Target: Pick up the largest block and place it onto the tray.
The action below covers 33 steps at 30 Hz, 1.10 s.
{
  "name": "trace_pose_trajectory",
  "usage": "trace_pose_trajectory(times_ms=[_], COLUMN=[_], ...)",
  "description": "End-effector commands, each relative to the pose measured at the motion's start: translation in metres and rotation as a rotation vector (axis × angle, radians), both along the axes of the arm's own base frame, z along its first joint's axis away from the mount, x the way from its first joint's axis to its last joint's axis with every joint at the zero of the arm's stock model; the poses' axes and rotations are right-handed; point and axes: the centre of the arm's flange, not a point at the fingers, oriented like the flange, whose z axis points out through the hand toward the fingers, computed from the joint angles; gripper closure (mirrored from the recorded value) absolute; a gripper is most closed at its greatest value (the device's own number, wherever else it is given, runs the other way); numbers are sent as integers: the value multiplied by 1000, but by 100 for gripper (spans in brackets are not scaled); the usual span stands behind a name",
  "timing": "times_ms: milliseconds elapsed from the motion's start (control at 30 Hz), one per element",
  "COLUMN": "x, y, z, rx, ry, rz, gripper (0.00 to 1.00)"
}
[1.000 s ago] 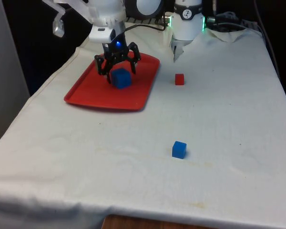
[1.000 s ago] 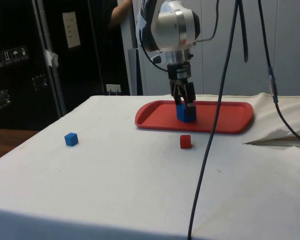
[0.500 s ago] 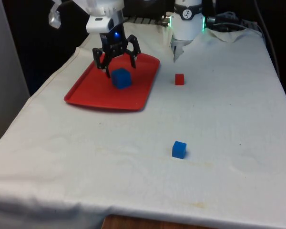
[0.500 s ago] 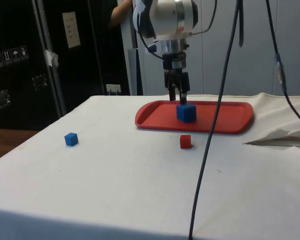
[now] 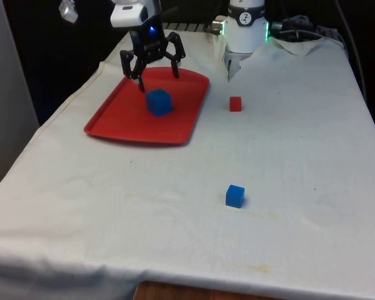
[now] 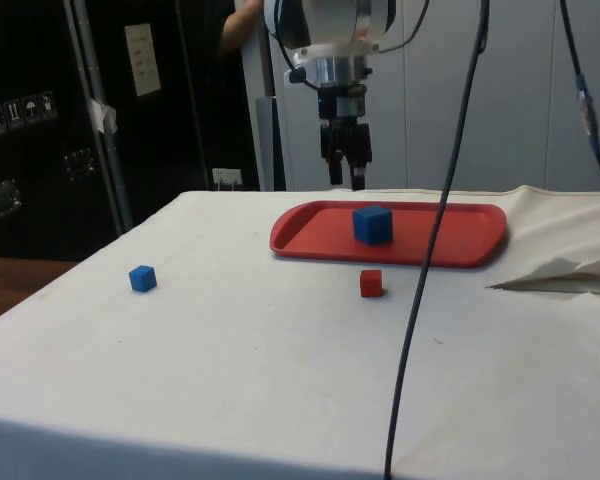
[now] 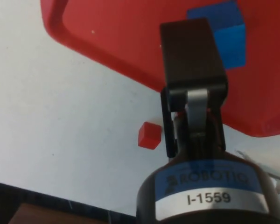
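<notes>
The largest block, a blue cube (image 5: pixel 159 102) (image 6: pixel 372 224), rests on the red tray (image 5: pixel 119 122) (image 6: pixel 460 235) near its middle. My gripper (image 5: pixel 155 76) (image 6: pixel 346 180) hangs open a short way above the cube, apart from it, with nothing between its fingers. In the wrist view one black finger (image 7: pixel 191 53) stands in front of the tray (image 7: pixel 130 42), and the blue cube (image 7: pixel 224 32) lies just beyond it.
A small red block (image 5: pixel 235 104) (image 6: pixel 371 283) (image 7: pixel 149 135) sits on the cloth beside the tray, towards the front view's right. A small blue block (image 5: pixel 235 195) (image 6: pixel 142 278) lies nearer the table's front edge. A cable (image 6: pixel 430 250) hangs across the side view.
The gripper has let go of the blue cube and risen straight up from it, fingers spread. The cube stays on the tray.
</notes>
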Motion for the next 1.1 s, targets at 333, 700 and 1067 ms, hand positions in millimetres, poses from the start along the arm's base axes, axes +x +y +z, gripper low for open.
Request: trace_pose_trajectory(times_ms=[333,700,1067], x=[6,12,17], y=[0,2,6], z=[33,57,71], rx=[11,29,61], ry=[-19,-38,-51], rz=[10,19,29], gripper=[0,0,0])
